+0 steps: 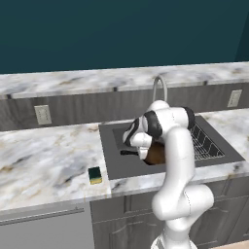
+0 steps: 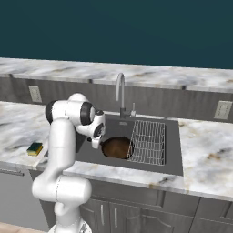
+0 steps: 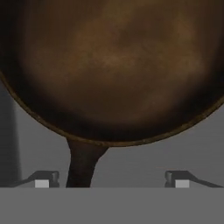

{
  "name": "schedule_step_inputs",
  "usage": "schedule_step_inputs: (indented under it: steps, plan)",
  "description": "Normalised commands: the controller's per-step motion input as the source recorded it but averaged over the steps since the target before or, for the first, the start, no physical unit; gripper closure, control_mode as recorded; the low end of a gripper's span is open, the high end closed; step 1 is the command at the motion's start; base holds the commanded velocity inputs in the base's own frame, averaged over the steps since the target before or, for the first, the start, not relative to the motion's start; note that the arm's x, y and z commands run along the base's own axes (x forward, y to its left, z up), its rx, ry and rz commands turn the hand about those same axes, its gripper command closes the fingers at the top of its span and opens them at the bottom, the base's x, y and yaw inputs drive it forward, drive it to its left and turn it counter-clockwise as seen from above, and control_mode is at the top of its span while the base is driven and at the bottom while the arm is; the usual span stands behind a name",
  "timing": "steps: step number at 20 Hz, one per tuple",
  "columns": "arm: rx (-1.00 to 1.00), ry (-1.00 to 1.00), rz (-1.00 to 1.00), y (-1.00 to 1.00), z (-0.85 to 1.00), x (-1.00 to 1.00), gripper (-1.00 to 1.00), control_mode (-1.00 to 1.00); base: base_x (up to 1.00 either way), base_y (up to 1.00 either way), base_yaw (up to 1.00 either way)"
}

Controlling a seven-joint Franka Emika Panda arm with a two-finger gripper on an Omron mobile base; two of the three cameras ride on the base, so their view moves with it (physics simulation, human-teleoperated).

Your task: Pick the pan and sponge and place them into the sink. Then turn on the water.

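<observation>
1. The pan [image 2: 116, 147] lies flat on the floor of the sink [image 2: 175, 166], in the basin's left part, just beside the wire rack [image 2: 149, 141] that fills the right part.
2. In the left base view the pan [image 1: 156, 154] shows as a brown patch behind the white arm [image 1: 177, 160], with its dark handle [image 1: 129, 152] pointing out toward the left of the basin.
3. In the hand view the pan [image 3: 113, 65] is seen from close above: a round brown bowl with a dark rim, its handle [image 3: 83, 164] running down toward the bottom of the frame between the two fingertips.
4. The gripper [image 3: 112, 179] stands wide. The fingertips [image 3: 43, 180] sit well to either side of the handle, with grey sink floor visible between each tip and the handle; nothing is clamped.
5. In the base views the hand hangs low over the sink's left part, directly above the pan's handle end.
6. The sponge [image 1: 95, 175] rests on the marble tabletop [image 1: 44, 160], near its front edge and left of the sink [image 1: 109, 160], apart from the basin rim. It shows a dark green top over a yellow body. From the right base view the sponge [image 2: 34, 149] lies left of the arm.
7. The curved steel faucet [image 2: 120, 93] rises behind the sink at its back edge.
</observation>
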Motion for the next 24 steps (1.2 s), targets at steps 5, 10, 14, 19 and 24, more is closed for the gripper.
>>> schedule_step_inputs:
  steps: [5,10,14,19,24]
  plan:
    - [0.0,-0.06,0.0,0.1,0.57,-0.33,-1.0,-1.0,0.0,0.0,0.0]
    - [0.0,-0.04,0.02,0.18,0.67,-0.28,-1.0,-1.0,0.0,0.0,0.0]
    - [-0.04,0.0,0.17,0.09,0.76,-0.09,-1.0,-1.0,0.0,0.0,0.0]
    - [-0.08,0.0,0.31,0.04,0.7,-0.12,-1.0,-1.0,0.0,0.0,0.0]
    - [-0.09,-0.02,0.43,0.0,0.59,-0.36,-1.0,-1.0,0.0,0.0,0.0]
